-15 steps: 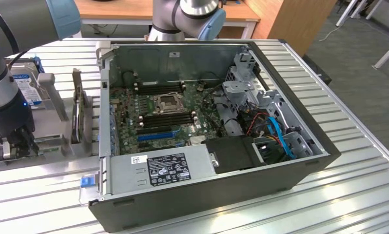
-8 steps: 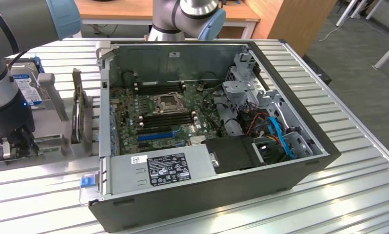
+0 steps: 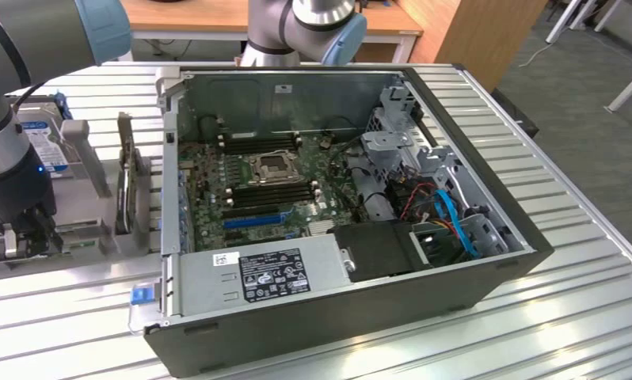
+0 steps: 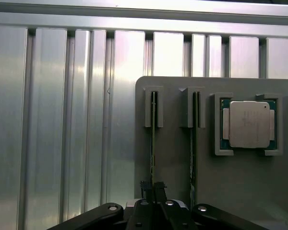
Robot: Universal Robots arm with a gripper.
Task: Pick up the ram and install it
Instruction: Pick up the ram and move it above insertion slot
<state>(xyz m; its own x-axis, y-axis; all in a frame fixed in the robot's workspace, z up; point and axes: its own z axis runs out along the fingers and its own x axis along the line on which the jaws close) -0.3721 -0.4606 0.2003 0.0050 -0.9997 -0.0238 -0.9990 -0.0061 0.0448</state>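
The ram (image 4: 153, 124) is a thin green stick standing on edge in the left slot of a grey holder plate (image 4: 173, 143). My gripper (image 4: 152, 188) sits at about the middle of that stick, its two dark fingertips pinched together on the stick's edge. A second stick (image 4: 194, 143) stands in the neighbouring slot. In the exterior view the gripper (image 3: 28, 237) is low over the holder, at the exterior view's left of the open computer case (image 3: 327, 317). The black memory slots (image 3: 263, 194) on the motherboard lie inside the case.
A processor chip (image 4: 248, 123) rests in a bracket on the holder plate beside the sticks. A hard drive (image 3: 36, 142) and an upright expansion card (image 3: 131, 178) stand between the arm and the case wall. The ribbed metal table (image 4: 62, 143) surrounds the plate.
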